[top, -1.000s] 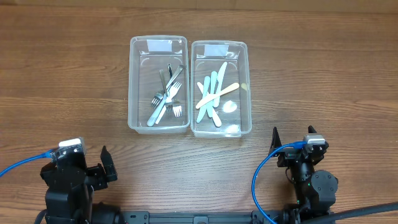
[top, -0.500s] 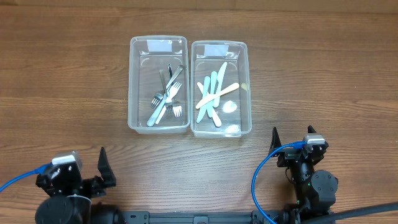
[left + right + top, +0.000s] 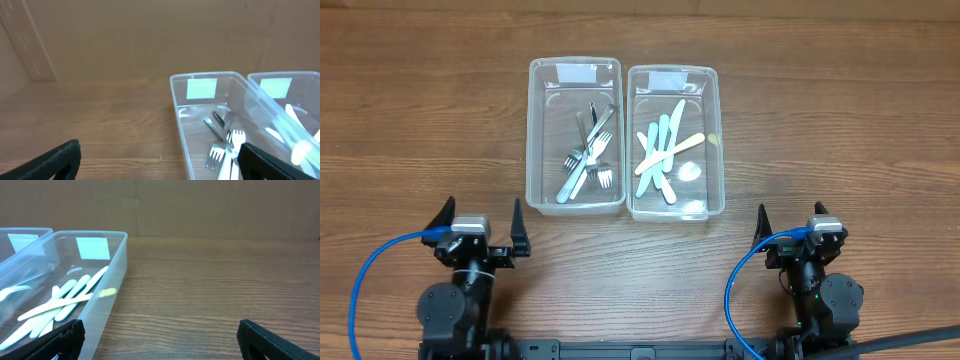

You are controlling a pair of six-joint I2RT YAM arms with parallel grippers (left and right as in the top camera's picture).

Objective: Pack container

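the left gripper [image 3: 481, 216] and right gripper [image 3: 790, 224] sit near with jaws wide and empty, and farther off the forks [image 3: 585, 160] in the left tub [image 3: 533, 130] look hard and slippery, the plastic knives [image 3: 662, 155] in the right tub [image 3: 718, 130] light and bendy, so pinch each by its handle.
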